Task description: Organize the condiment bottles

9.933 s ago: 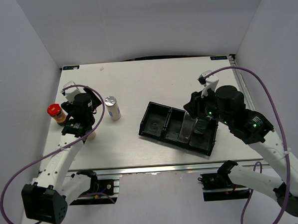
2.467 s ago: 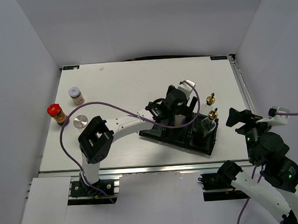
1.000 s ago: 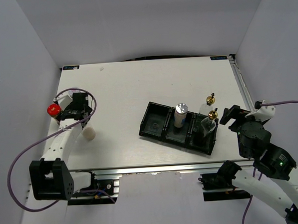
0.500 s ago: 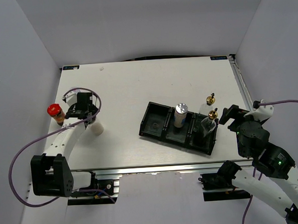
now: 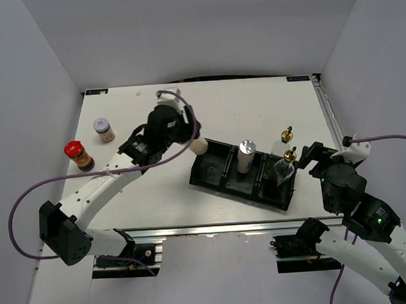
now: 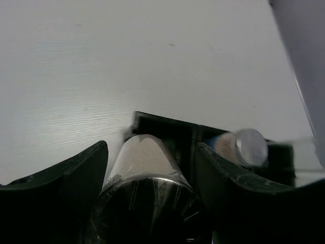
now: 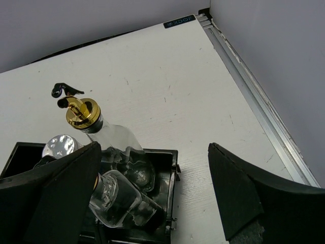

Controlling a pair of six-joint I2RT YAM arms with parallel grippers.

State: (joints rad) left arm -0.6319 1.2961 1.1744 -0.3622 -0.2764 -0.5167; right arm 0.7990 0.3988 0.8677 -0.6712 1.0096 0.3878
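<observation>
Clamping a pale shaker (image 5: 200, 147) in the left end effector (image 5: 196, 145) just left of frame center, at the black tray's (image 5: 199, 174) left end, right end effector (image 7: 153, 148) spread apart, empty, lower right.

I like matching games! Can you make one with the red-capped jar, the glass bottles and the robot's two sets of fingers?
Things:
1. red-capped jar
2. glass bottles
3. left fingers
4. right fingers

Places or states:
A. in the tray's right compartment
B. shut on a shaker
C. standing on the table, far left
D. open, holding nothing

Pairs: 1-C, 2-A, 3-B, 4-D
</observation>
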